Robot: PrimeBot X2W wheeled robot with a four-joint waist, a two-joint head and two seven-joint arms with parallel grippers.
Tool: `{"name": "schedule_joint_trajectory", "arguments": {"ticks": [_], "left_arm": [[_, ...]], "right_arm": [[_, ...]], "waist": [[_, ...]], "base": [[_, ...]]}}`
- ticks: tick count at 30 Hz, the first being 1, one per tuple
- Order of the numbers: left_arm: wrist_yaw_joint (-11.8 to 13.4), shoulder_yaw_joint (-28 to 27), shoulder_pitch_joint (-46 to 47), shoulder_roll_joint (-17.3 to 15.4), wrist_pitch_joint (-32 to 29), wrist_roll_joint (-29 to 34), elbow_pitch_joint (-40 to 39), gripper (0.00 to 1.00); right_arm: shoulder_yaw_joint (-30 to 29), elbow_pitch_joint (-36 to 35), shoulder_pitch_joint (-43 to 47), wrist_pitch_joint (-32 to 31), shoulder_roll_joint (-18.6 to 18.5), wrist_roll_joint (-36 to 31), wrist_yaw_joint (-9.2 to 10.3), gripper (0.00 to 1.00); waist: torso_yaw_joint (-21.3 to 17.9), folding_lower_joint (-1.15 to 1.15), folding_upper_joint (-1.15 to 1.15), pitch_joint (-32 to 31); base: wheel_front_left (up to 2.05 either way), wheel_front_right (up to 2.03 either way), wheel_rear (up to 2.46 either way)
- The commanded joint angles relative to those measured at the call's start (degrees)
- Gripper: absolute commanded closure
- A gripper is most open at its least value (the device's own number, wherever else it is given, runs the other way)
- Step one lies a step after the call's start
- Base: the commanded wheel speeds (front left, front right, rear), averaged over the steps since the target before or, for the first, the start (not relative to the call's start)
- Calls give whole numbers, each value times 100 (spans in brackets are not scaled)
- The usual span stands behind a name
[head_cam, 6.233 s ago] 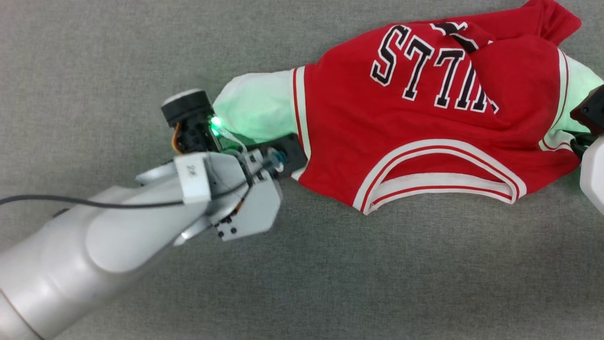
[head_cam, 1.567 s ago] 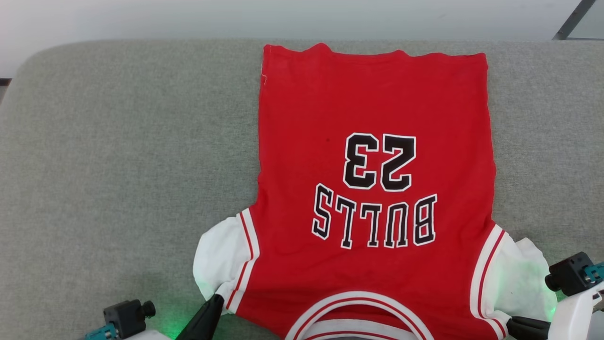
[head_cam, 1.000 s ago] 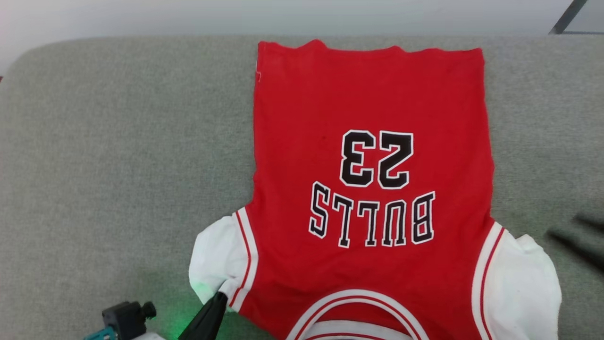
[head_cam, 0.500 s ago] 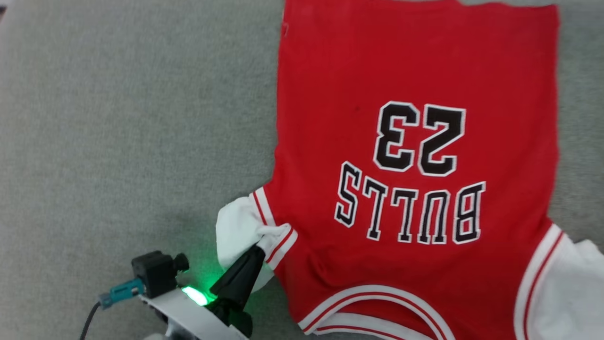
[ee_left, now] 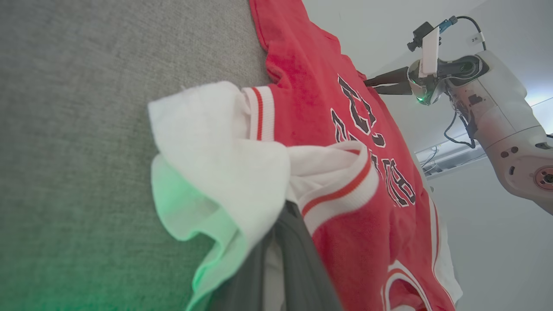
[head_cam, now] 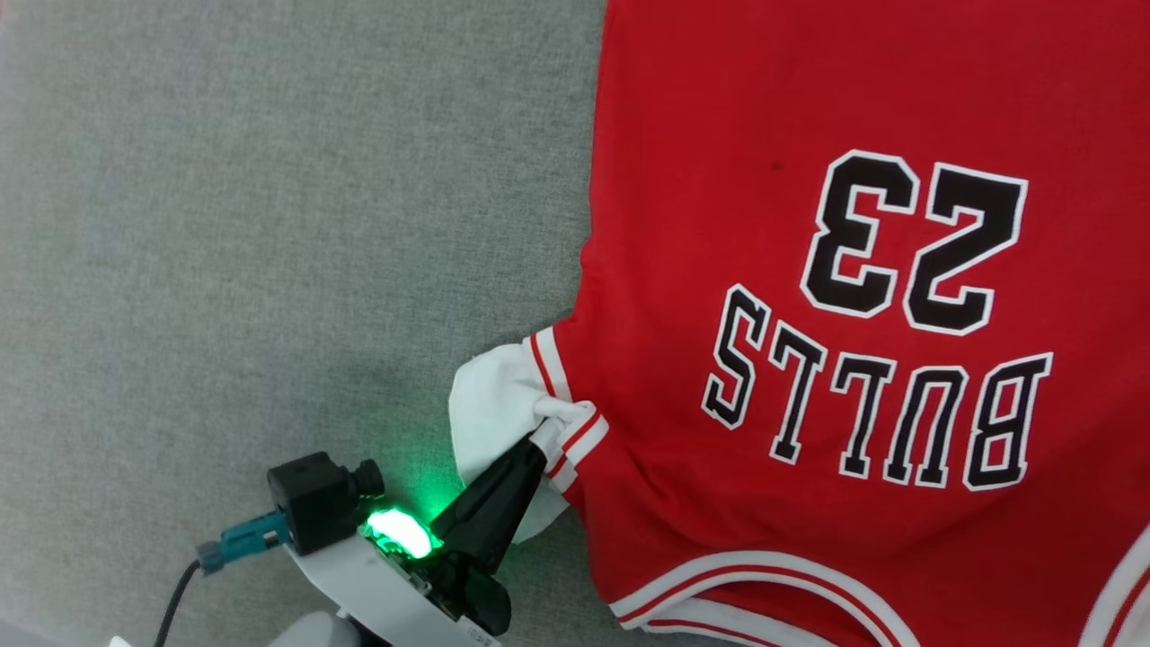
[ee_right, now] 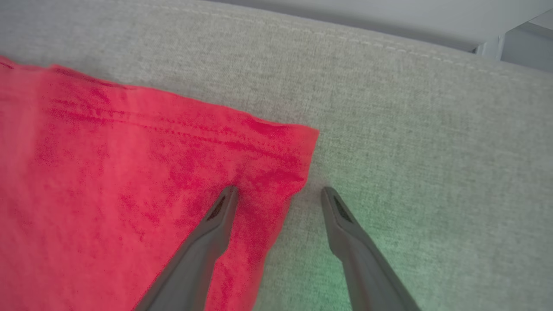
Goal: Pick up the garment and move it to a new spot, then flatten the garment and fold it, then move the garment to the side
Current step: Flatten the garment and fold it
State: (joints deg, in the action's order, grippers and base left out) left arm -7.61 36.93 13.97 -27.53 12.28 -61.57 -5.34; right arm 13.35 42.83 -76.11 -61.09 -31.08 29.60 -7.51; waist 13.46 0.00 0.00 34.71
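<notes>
At the bottom of the head view, the left end effector (head_cam: 542, 438) was shut tight on the white sleeve (head_cam: 490, 404) of the garment (head_cam: 701, 180), right by the red and white stripes. The sleeve was bunched up and lifted a little off the grey bench (head_cam: 269, 225) at the pinch. It looked to be held that way so the sleeve could be pulled out straight.

Above that, on the right side of the frame, the red body lay flat on the bench. The number 23 (head_cam: 912, 243) was upside down, so the neck was near the robot and the bottom hem was far away.

At that far hem, in the middle of the right wrist view, the right end effector (ee_right: 280, 192) was open wide. One finger was over the red corner (ee_right: 293, 147) and the other over bare bench, as if ready to nip that corner. I think the flattening was under way, with the folding not yet done.
</notes>
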Motion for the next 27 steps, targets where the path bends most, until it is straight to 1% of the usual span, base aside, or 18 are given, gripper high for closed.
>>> {"name": "schedule_joint_trajectory", "arguments": {"ticks": [1, 6, 7, 8, 9, 12, 17, 23, 27], "left_arm": [[29, -59, 99, -95, 14, -12, 240, 100], [30, -25, 166, -147, 69, 1, 194, 100], [29, -22, 170, -155, 75, 2, 194, 100], [30, -16, 175, -165, 89, 5, 194, 100], [30, -8, 181, -171, 96, 6, 190, 100], [29, 14, 196, -188, 109, -8, 196, 100], [29, -6, 215, -176, 183, -37, 178, 100], [29, -85, 220, -190, 229, -51, 219, 100], [24, -115, 207, -185, 248, -102, 287, 100]], "right_arm": [[49, 91, -54, 37, 14, -85, 4, 0], [227, 317, 30, 52, 47, -72, 4, 0], [278, 333, 40, 43, 68, -56, 4, 27], [341, 335, 34, 20, 78, -33, 4, 59], [378, 346, 24, 15, 79, 4, 4, 100], [480, 350, 11, -12, 53, 63, 4, 100], [504, 361, -56, 254, -102, 136, 5, 100], [507, 406, -16, 520, -107, 355, 5, 100], [763, 52, 301, 696, -262, 671, 5, 100]], "waist": [[88, 0, 0, 112], [76, 0, 0, 160], [67, 0, 0, 166], [57, 0, 0, 170], [50, 0, 0, 174], [25, 0, 0, 159], [0, 0, 0, 71], [-73, 0, 0, -125], [-132, 0, 0, -376]], "base": [[0, 0, 0], [0, 0, 0], [0, 0, 0], [0, 0, 0], [0, 0, 0], [0, 0, 0], [0, 0, 0], [0, 0, 0], [0, 0, 0]]}}
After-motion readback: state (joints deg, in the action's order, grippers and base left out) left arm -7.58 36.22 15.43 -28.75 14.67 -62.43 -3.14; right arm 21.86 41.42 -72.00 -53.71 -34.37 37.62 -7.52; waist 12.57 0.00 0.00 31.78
